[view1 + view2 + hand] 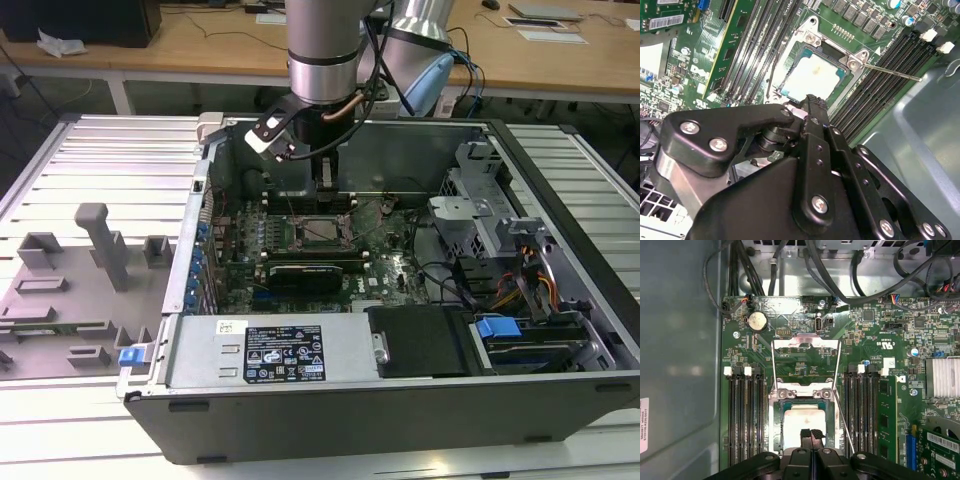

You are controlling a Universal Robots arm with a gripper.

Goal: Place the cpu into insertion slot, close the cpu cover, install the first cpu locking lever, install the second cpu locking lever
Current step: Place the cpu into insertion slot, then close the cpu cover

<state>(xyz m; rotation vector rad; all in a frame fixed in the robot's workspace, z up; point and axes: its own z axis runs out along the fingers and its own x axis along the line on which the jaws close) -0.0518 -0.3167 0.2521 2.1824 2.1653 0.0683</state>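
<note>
The cpu (801, 423) is a pale square chip lying flat in the insertion slot (774, 426) on the green motherboard; it also appears in the second wrist view (812, 75) and the exterior view (322, 232). The cpu cover (805, 343), a thin metal frame with a cut-out centre, stands swung open beyond the socket. One thin locking lever (890, 70) sticks out free from a socket corner, and a thin lever wire (845, 427) runs along the socket's side. My gripper (811, 436) is shut with nothing in it, just above the cpu's near edge.
The motherboard sits deep in an open computer case (560, 190). Memory slots (745, 415) flank the socket on both sides. Black cables (840, 285) hang beyond the board. A power supply (270, 350) and drive bay (530, 300) fill the case's front and right in the exterior view.
</note>
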